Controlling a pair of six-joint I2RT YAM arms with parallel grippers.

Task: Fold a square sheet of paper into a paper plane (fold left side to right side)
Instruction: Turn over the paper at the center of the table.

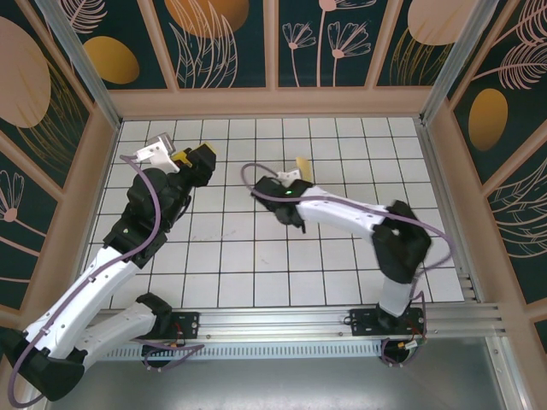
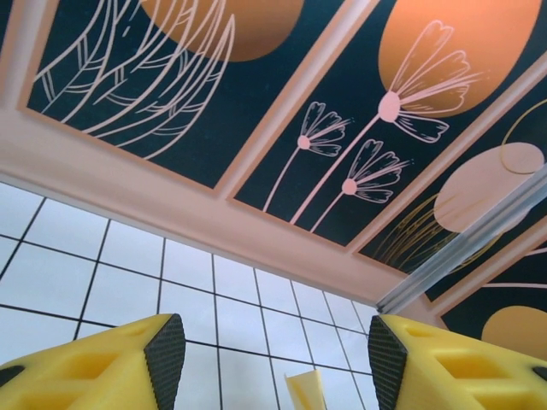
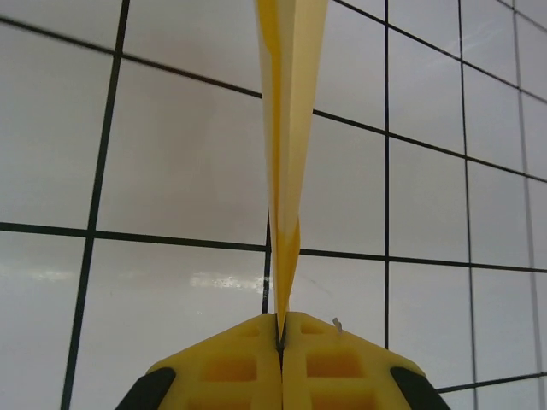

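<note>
The right gripper [image 3: 280, 335] has its jaws closed on one end of the paper plane [image 3: 287, 128]. The plane is held edge-on above the desk [image 1: 256, 256], its long axis pointing straight out from the jaws toward the far wall. The left gripper [image 2: 273, 363] stands apart, jaws open and empty.

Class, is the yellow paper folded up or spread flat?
Folded. The right wrist view shows the paper plane as a narrow layered strip tapering into the shut right tool.

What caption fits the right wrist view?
Right gripper shut on the folded yellow paper plane, white tiled table behind.
</note>
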